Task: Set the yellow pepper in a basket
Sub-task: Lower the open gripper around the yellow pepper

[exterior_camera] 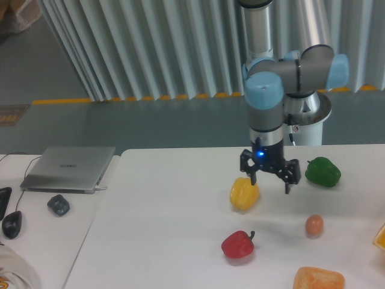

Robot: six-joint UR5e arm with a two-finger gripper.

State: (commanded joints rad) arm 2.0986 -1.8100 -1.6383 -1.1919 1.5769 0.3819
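Observation:
The yellow pepper (243,194) lies on the white table (168,211), glossy and lobed. My gripper (271,185) hangs just right of it, fingers pointing down and spread apart, open and empty; its left finger is well above the pepper's height. The basket is mostly out of view: only an orange-yellow edge (380,237) shows at the far right of the frame, and I cannot tell whether that is it.
A green pepper (322,171) lies right of the gripper. A red pepper (238,244) with a dark stem lies in front. A small brown egg-like object (313,225) and an orange lumpy item (319,279) lie front right. A laptop (69,168) and mice sit on the left desk.

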